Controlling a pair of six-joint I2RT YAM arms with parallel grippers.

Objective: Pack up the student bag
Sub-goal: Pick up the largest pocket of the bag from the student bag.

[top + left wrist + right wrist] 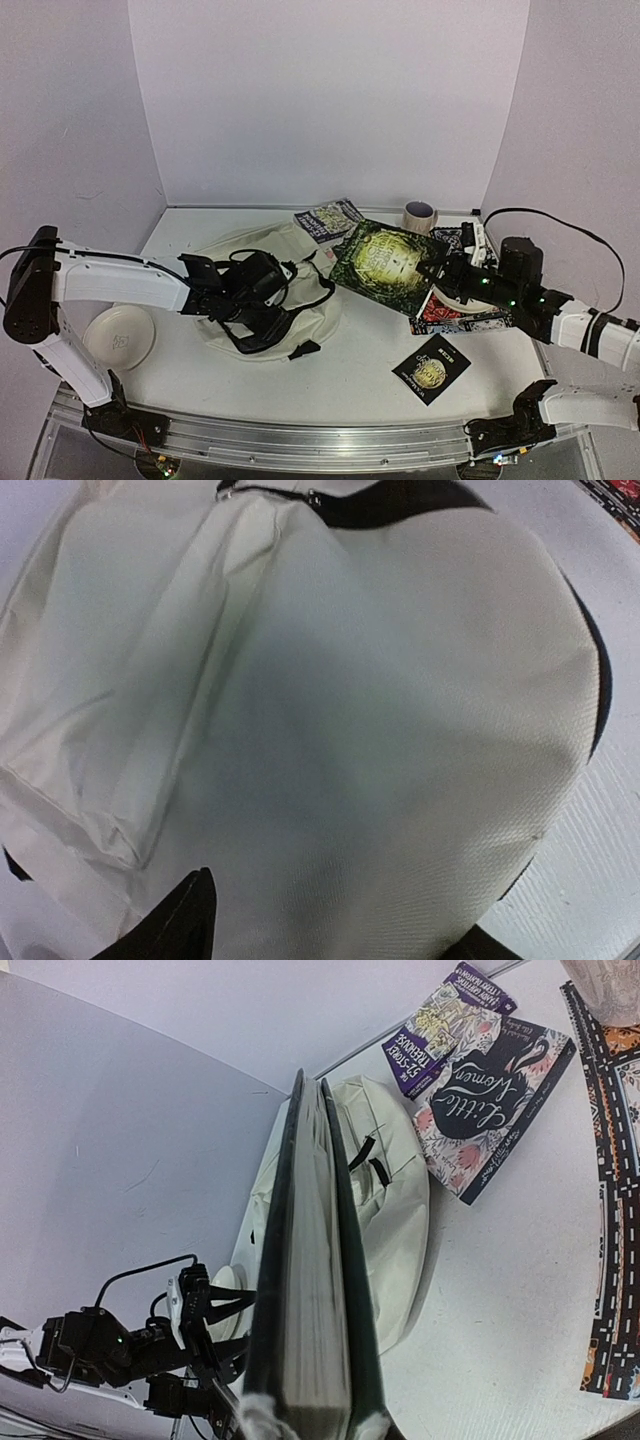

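Observation:
The cream student bag (295, 270) lies flat at the table's middle left, with black zipper lines and strap ends. It fills the left wrist view (330, 700). My left gripper (268, 322) is open just over the bag's front part; its two dark fingertips (185, 920) stand wide apart with only fabric between them. My right gripper (440, 272) is shut on a dark green hardback book (385, 258) and holds it tilted above the table, right of the bag. In the right wrist view the book (315, 1290) is edge-on, with the bag (395, 1210) beyond it.
A white plate (118, 337) sits at the front left. Two books (328, 218) lie at the back, a cup (419, 215) beside them. A patterned mat (465, 312) lies at the right, a small black booklet (432, 367) in front of it.

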